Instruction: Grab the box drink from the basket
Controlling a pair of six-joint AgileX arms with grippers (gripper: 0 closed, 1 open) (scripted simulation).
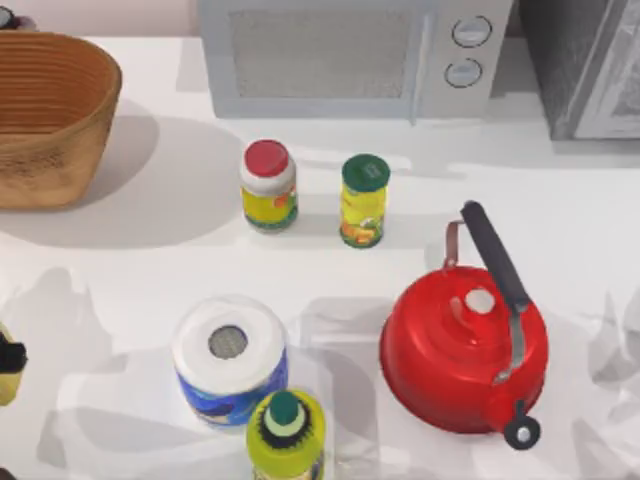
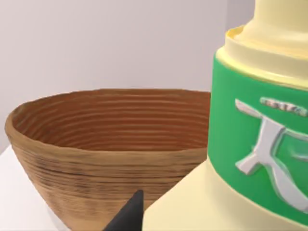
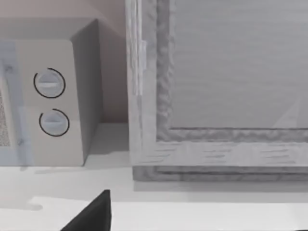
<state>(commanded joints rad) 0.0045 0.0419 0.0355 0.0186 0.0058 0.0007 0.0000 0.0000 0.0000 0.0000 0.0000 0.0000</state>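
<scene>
The box drink (image 2: 250,144), a pale yellow carton with a green print, is close to the camera in the left wrist view. My left gripper is shut on it, and one dark fingertip (image 2: 129,214) shows beside its base. In the top view the carton (image 1: 5,382) and my left gripper (image 1: 8,357) sit at the table's far left edge, in front of the basket. The basket (image 1: 50,120), round and woven, stands at the back left, and what shows of its inside (image 2: 120,120) is bare. A dark part of my right gripper (image 3: 91,214) faces the back right of the table.
A microwave (image 1: 350,55) and a grey cabinet (image 1: 590,65) line the back. A red-lidded jar (image 1: 268,185) and a green-lidded can (image 1: 364,200) stand mid-table. Nearer the front are a red kettle (image 1: 462,345), a paper roll (image 1: 229,358) and a yellow-green bottle (image 1: 286,435).
</scene>
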